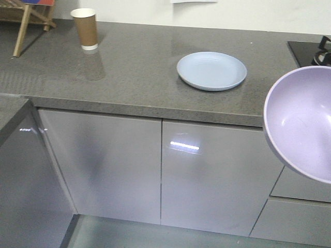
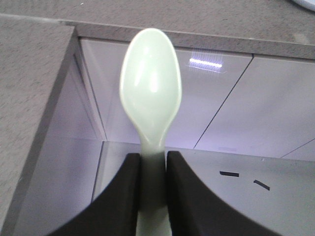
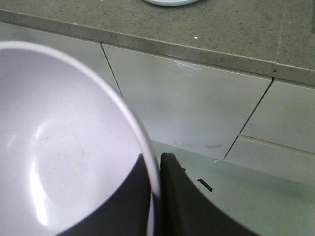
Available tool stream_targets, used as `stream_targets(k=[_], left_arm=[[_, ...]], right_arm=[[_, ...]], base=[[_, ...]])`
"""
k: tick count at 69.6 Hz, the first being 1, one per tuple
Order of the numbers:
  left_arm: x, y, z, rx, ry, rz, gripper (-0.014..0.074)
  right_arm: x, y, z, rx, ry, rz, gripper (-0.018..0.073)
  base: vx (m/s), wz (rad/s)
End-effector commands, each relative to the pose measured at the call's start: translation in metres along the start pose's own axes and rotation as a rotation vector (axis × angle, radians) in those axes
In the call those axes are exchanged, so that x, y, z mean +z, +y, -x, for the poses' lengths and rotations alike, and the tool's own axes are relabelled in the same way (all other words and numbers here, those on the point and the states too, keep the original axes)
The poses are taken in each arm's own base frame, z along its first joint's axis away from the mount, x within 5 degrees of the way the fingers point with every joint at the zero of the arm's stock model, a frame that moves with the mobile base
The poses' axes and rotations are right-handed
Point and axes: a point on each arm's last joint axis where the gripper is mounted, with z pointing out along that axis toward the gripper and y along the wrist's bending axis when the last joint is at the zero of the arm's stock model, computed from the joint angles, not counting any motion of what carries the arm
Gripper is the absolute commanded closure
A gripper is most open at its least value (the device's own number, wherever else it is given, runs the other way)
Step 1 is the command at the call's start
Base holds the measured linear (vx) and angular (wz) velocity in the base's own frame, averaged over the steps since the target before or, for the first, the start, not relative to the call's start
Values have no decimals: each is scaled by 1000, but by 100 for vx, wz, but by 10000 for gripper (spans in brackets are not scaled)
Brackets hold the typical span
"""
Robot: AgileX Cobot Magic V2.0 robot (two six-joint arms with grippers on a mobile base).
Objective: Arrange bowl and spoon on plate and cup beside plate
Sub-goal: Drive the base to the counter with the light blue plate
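Spoon [image 2: 150,83] handle in clenched left claw [image 2: 153,156], bowl [image 3: 64,147] rim in clenched right claw [image 3: 156,160]; plate [image 1: 211,71] on tabletop [image 1: 134,72], cup [image 1: 85,28] far left on it.

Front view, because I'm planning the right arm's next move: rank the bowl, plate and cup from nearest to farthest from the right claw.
1. The bowl, at the right edge, its rim held in the right claw.
2. The plate, on the counter, right of middle.
3. The cup, at the back left.
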Motion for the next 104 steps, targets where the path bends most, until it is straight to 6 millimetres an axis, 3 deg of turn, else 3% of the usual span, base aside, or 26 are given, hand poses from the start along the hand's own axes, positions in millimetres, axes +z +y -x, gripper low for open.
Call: stream_targets(k=[1, 104], left_arm=[[-9, -2, 8, -10, -84, -27, 604], [-9, -2, 8, -10, -84, -27, 604]], right_arm=[[-8, 0, 9, -2, -91, 1, 565], [-8, 0, 9, -2, -91, 1, 565]], base=[[11, -27], [15, -10]])
